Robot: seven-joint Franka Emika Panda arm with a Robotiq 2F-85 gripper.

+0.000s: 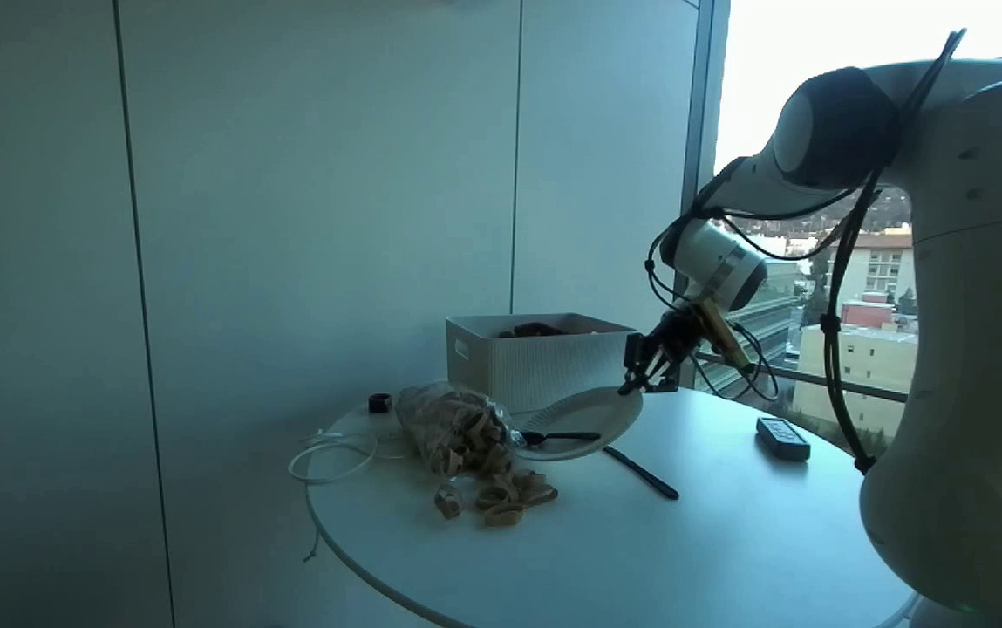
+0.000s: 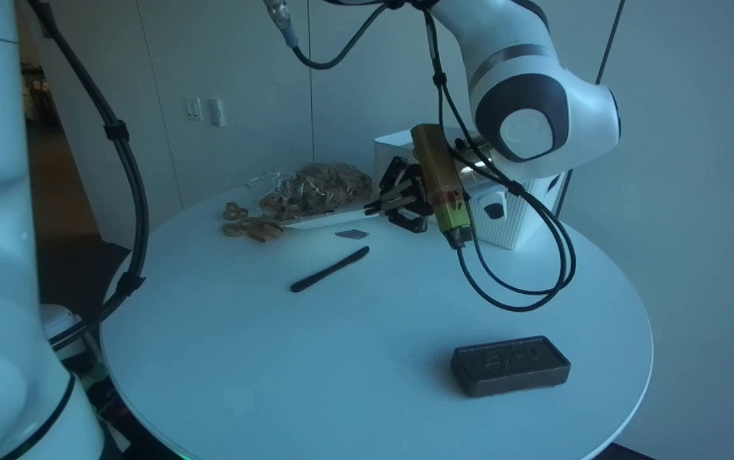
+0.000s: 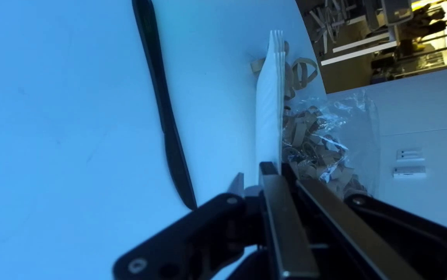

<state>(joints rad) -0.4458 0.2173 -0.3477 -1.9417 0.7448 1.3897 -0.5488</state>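
Observation:
My gripper (image 1: 626, 389) is shut on the rim of a stack of white paper plates (image 1: 592, 410), which tilts up off the table. In the wrist view the plates (image 3: 270, 112) appear edge-on, their thin layers running in between the fingertips (image 3: 269, 168). A dark spoon-like utensil (image 1: 566, 435) shows against the plate's face in an exterior view. Beside the stack, a black knife (image 3: 165, 105) lies flat on the table, apart from the gripper. Just behind the plates sits a clear bag of tan rubber bands (image 2: 319, 188), with several loose bands (image 1: 505, 501) spilled in front of it.
A white ribbed bin (image 1: 544, 371) with dark contents stands behind the gripper. Elsewhere on the round table (image 2: 341, 358) are a dark box (image 2: 511, 367), a small grey flat piece (image 2: 352, 234), a black roll (image 1: 379, 402) and a white cord (image 1: 335, 474) at the edge.

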